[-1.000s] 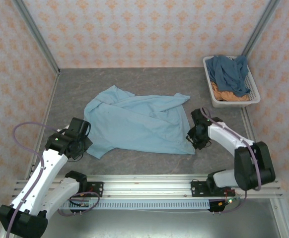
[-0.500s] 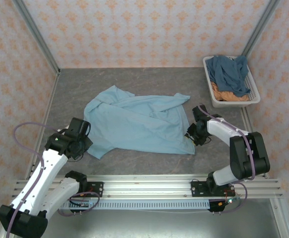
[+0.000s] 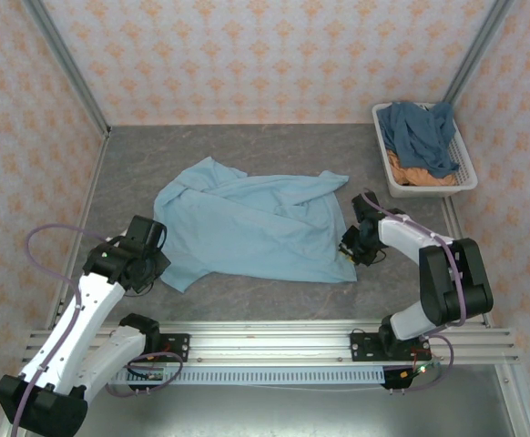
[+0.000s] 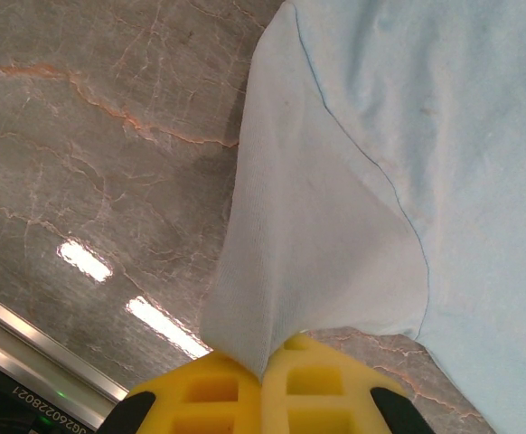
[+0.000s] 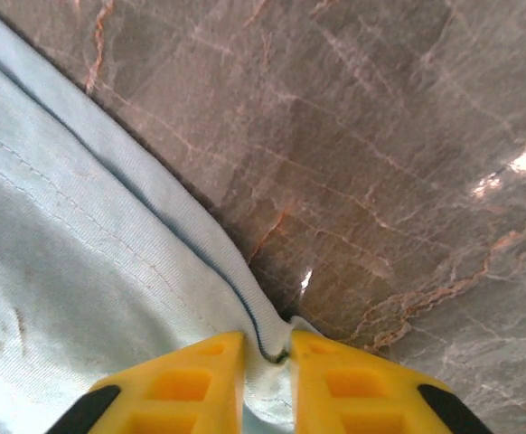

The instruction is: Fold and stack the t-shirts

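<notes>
Right now the light blue cloth t-shirt [image 3: 256, 232] is lying spread and rumpled across the middle of the grey marbled table [image 3: 274, 146]. The left gripper [image 4: 263, 363] is pinching the shirt's near-left corner, its yellow fingers pressed together with a flap of cloth stretching away from between them. The right gripper [image 5: 265, 351] is clamping the hem at the near-right corner, its yellow fingers standing a sliver apart with the folded edge wedged in the gap. At the far right of the table the white slatted plastic basket [image 3: 466, 182] is holding the darker slate-blue cloth t-shirt [image 3: 420, 132], which is lying bunched on top of the orange cloth t-shirt [image 3: 409, 173].
</notes>
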Available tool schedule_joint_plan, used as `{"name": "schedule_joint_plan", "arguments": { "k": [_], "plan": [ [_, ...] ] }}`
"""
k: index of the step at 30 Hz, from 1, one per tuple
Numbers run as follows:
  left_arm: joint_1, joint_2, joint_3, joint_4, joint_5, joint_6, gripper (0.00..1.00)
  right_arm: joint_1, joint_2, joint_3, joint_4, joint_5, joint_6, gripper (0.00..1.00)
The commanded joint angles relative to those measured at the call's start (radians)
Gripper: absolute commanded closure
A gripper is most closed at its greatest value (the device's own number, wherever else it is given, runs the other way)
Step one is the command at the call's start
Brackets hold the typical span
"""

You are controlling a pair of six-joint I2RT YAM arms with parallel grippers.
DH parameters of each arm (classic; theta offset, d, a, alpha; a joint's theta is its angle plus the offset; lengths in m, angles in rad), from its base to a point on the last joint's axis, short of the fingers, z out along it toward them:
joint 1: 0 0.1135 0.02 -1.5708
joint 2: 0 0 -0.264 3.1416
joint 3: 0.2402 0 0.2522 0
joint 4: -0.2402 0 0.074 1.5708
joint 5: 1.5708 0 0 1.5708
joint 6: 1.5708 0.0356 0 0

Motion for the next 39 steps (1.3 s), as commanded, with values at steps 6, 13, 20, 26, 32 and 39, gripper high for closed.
{"name": "schedule_joint_plan", "arguments": {
  "k": [6, 13, 20, 26, 32, 39],
  "plan": [
    [-0.004, -0.008, -0.009, -0.006, -0.016, -0.013, 1.00, -0.005, -0.027, 0.038, -0.081, 0.028, -0.010, 0.82],
    [-0.005, -0.008, -0.012, -0.005, -0.013, -0.014, 1.00, -0.005, -0.033, 0.037, -0.081, 0.038, -0.002, 0.91],
    [-0.003, -0.010, -0.009, -0.008, -0.014, -0.011, 1.00, -0.006, -0.027, 0.044, -0.089, 0.050, 0.001, 0.99],
    [-0.004, -0.012, -0.010, -0.008, -0.013, -0.010, 1.00, -0.006, -0.035, 0.046, -0.084, 0.046, 0.007, 0.93],
    [-0.005, -0.012, -0.019, 0.000, -0.009, -0.014, 1.00, 0.041, -0.041, 0.091, -0.071, 0.025, -0.010, 0.68],
    [-0.005, -0.009, -0.017, 0.008, -0.007, -0.015, 1.00, 0.092, 0.024, 0.155, -0.068, 0.046, -0.014, 0.64]
  ]
}}
